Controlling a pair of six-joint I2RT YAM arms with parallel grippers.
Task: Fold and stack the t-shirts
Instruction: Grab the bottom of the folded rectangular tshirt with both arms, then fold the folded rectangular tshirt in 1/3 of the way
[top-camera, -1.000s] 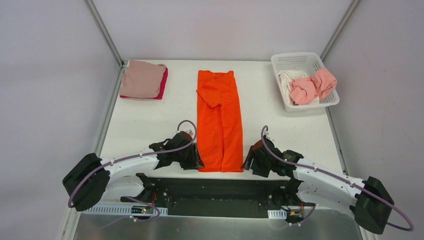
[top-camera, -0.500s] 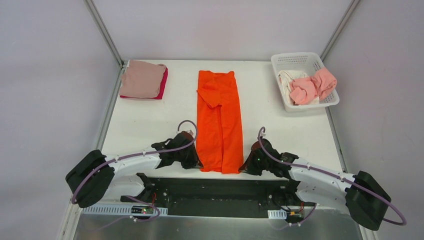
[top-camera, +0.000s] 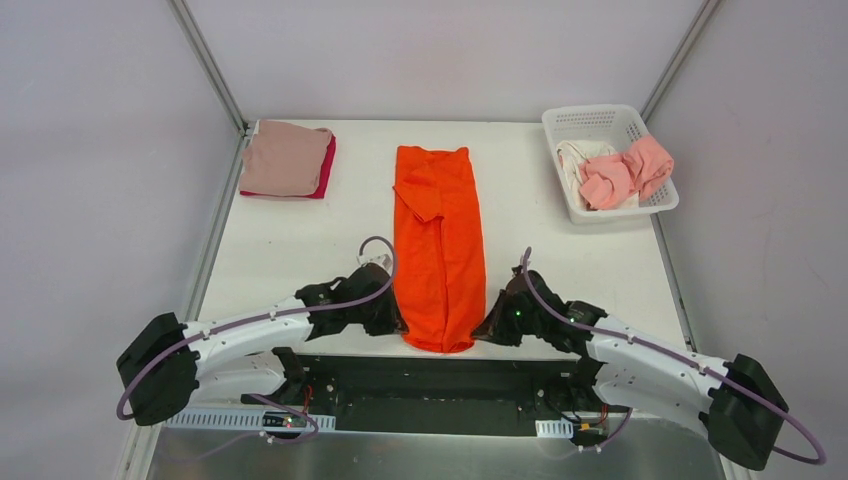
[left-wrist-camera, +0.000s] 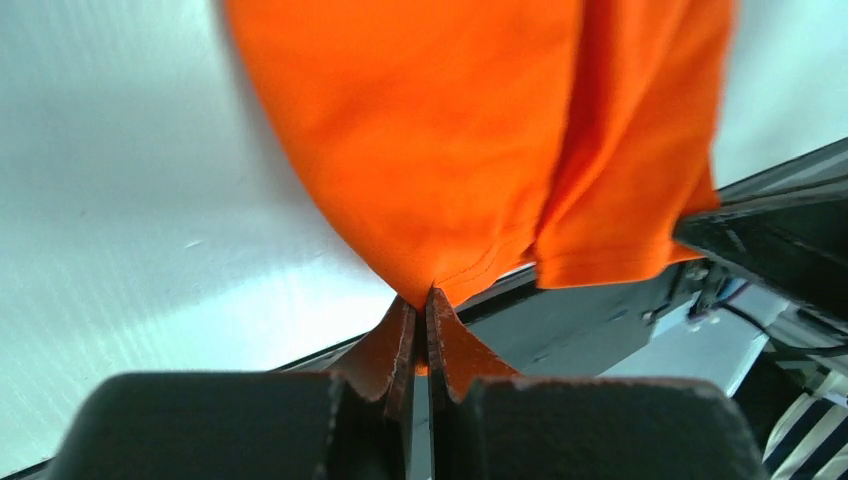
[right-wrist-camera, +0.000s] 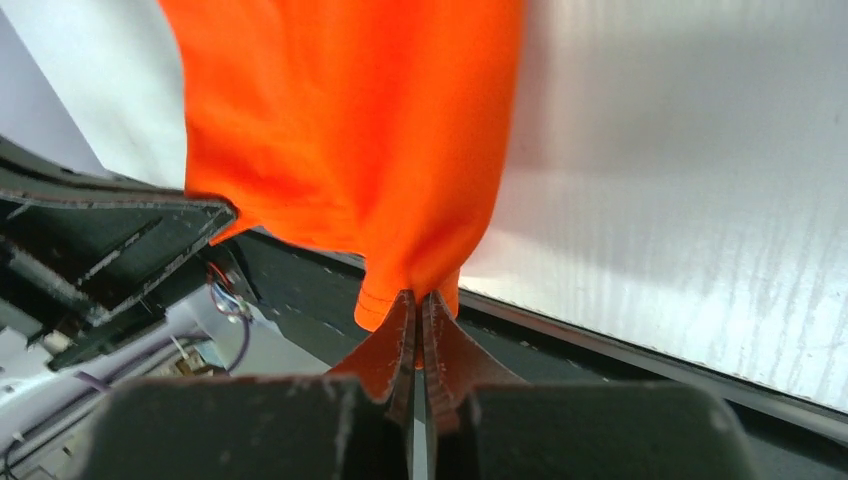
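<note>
Orange t-shirt (top-camera: 437, 250): soft matte knit folded into a long narrow strip, with one sleeve flap tucked over its far half. It lies mid-table. The long axis runs near to far, with the stitched hem end at the near table edge and the other end pointing at the back wall. The near end is bunched and rounded, pulled in between the two grippers, with loose folds hanging from the pinch points.

Left gripper (left-wrist-camera: 421, 300): fingers pressed together on the near-left hem corner, cloth clamped between the tips. Right gripper (right-wrist-camera: 418, 300): same, fingers closed tight on the near-right hem corner.

Both arms sit low, reaching inward from the outer bases, with wrists converging on the strip's near end. The links are white, the grippers black, and purple cables loop over the wrists.

Table (top-camera: 290, 250): white, smooth, faintly ribbed sheet. In the far-left corner a folded dusty pink shirt (top-camera: 285, 157) is stacked on a crimson shirt (top-camera: 326, 170). At far right a white plastic lattice basket (top-camera: 600, 118) holds a crumpled salmon pink shirt (top-camera: 630, 170) and a white shirt (top-camera: 572, 160).
</note>
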